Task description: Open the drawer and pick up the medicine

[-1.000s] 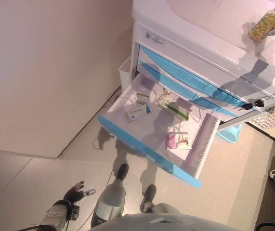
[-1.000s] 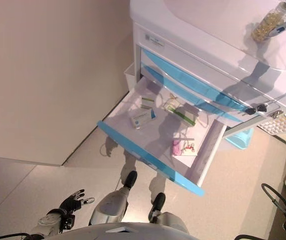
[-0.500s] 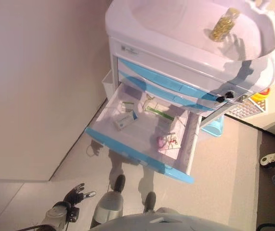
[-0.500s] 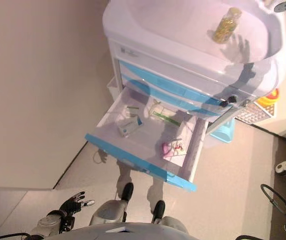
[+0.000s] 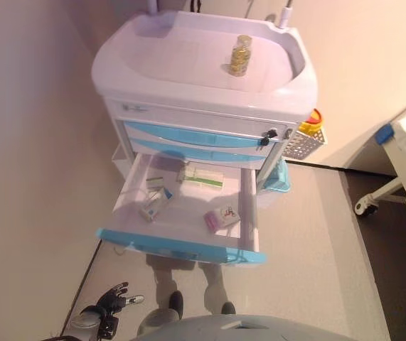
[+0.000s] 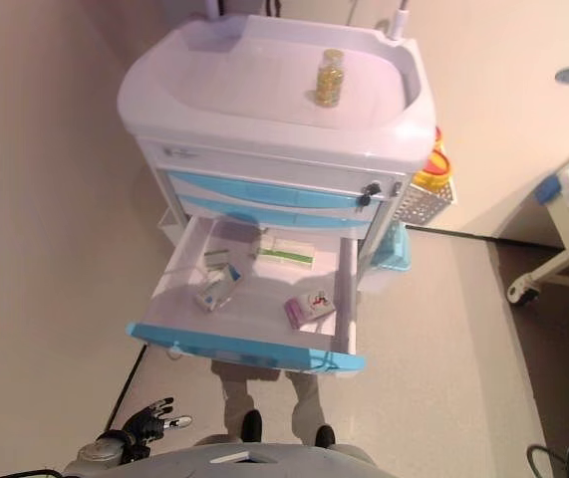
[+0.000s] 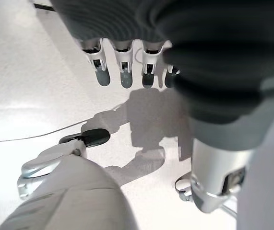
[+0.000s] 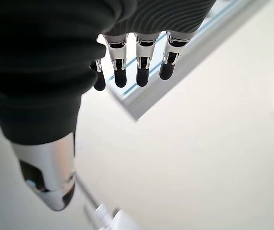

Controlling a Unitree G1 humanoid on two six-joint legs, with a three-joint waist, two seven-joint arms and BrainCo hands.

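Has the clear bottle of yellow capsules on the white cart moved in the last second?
Cannot tell. The bottle of yellow capsules stands on the white cart top, but the whole picture has shifted, so the camera moved; against the cart, no clear shift shows.

Bright indoor light, pinkish wash; soft shadows on floor [image 5: 316, 234].

left hand [image 5: 110, 298] low, right hand [image 8: 127, 67] relaxed, empty
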